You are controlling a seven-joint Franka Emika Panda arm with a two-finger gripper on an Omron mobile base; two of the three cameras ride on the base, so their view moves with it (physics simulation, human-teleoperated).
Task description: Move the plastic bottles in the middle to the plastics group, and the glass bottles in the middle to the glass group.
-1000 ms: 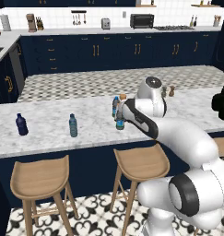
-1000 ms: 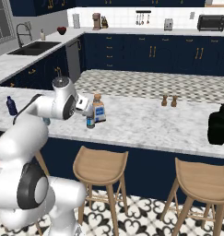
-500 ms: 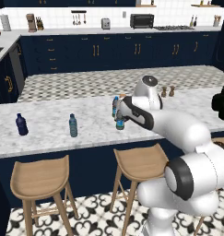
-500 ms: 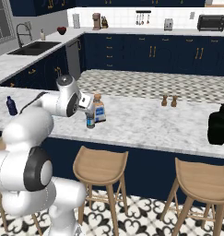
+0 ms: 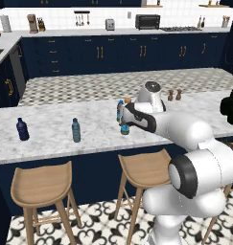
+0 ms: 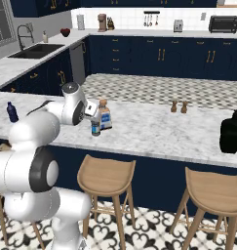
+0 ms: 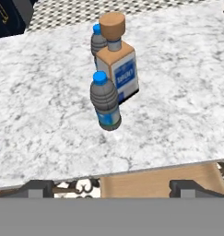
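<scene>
Two water bottles with blue caps stand mid-counter: the near one point(image 7: 105, 102) point(image 5: 124, 128) point(image 6: 95, 128) and a second one point(image 7: 98, 41) point(image 5: 120, 109) behind the glass bottle. The squarish glass bottle point(image 7: 117, 64) point(image 6: 105, 115) with a brown stopper stands between them. My gripper point(image 7: 111, 188) point(image 5: 123, 116) point(image 6: 92, 111) hovers just above and in front of the near water bottle, open, with nothing between its fingertips point(image 7: 37, 186). The navy bottle point(image 5: 22, 129) point(image 6: 12, 112) and the teal bottle point(image 5: 76, 130) stand to the left. At the right end stands the big black bottle point(image 5: 230, 107) point(image 6: 232, 132).
Two small shakers point(image 5: 174, 94) point(image 6: 179, 106) stand behind the bottles on the marble counter point(image 5: 51, 119). Wooden stools point(image 5: 41, 184) point(image 6: 106, 176) sit below the counter's front edge. Bare marble lies between the middle bottles and each end group.
The arm's elbow has swung up and across. The hand has stayed by the middle bottles, sinking only slightly. No bottle has moved.
</scene>
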